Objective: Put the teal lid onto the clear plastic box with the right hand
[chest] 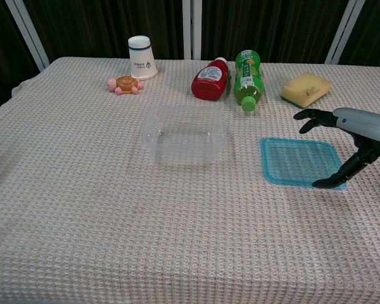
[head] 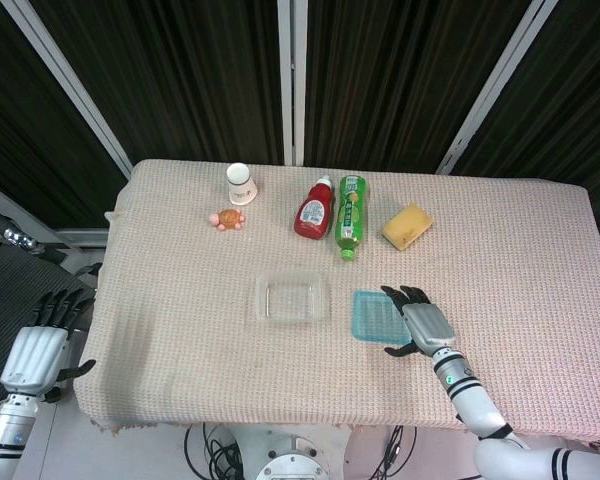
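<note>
The teal lid lies flat on the pink cloth, right of the clear plastic box, which stands empty and upright. My right hand hovers over the lid's right side with fingers spread, holding nothing; its thumb tip is at the lid's near right corner. My left hand hangs off the table's left edge, fingers apart, and is absent from the chest view.
Along the back stand a white paper cup, a small toy turtle, a red ketchup bottle, a green bottle lying down, and a yellow sponge.
</note>
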Robot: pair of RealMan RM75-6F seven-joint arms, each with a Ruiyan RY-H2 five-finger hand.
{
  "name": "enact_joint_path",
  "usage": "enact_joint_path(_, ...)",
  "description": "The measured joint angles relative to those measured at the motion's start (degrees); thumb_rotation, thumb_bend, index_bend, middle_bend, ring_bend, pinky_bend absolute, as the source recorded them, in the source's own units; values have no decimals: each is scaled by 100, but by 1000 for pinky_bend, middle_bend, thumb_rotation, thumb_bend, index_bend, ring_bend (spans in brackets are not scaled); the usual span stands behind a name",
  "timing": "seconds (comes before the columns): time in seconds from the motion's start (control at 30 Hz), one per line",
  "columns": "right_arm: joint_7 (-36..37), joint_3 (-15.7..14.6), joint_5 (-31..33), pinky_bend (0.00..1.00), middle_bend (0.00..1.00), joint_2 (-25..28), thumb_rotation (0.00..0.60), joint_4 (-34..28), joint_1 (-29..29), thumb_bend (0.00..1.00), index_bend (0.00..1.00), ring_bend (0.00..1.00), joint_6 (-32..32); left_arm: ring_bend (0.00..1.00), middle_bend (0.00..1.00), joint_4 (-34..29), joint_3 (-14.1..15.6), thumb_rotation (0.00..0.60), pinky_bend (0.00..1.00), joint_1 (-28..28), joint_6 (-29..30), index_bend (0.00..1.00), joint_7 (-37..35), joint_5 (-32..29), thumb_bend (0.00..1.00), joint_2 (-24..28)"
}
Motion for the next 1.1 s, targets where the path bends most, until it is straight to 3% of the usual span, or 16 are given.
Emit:
enact_joint_path(0.27, -545, 102, 807, 0, 142, -334, 600, 254, 396, 26, 0, 0, -43, 0, 63, 154, -6, 600, 0, -12, 9, 154, -153, 18, 0, -57)
enact_joint_path(0.57, -488, 25, 857, 0, 159, -503, 600, 432, 447, 46, 0, 0, 31, 0, 63, 262, 5, 600, 0, -14, 7, 154, -242, 23, 0, -121)
enact_joint_path(0.67, -426, -2, 832, 0, 197, -549, 600, 505, 450, 93, 0, 0, 21, 0, 63, 285, 9, 600, 0, -14, 7, 154, -260, 24, 0, -137)
enact_joint_path(0.8, -338, -17, 704, 0, 327, -602, 600, 561, 427, 220, 53, 0, 89, 0, 63, 305, 9, 600, 0, -12, 15, 154, -283, 26, 0, -144)
enact_joint_path(0.93, -174, -31, 345, 0, 355, -457, 600, 406, 381, 225, 74, 0, 153, 0, 63, 315, 9, 600, 0, -2, 43, 154, -310, 35, 0, -133)
enact_joint_path(1.1, -44, 36, -87, 0, 360, 161, 600, -326, 386, 226, 74, 0, 191, 0, 63, 305, 20, 600, 0, 11, 64, 154, -310, 48, 0, -130)
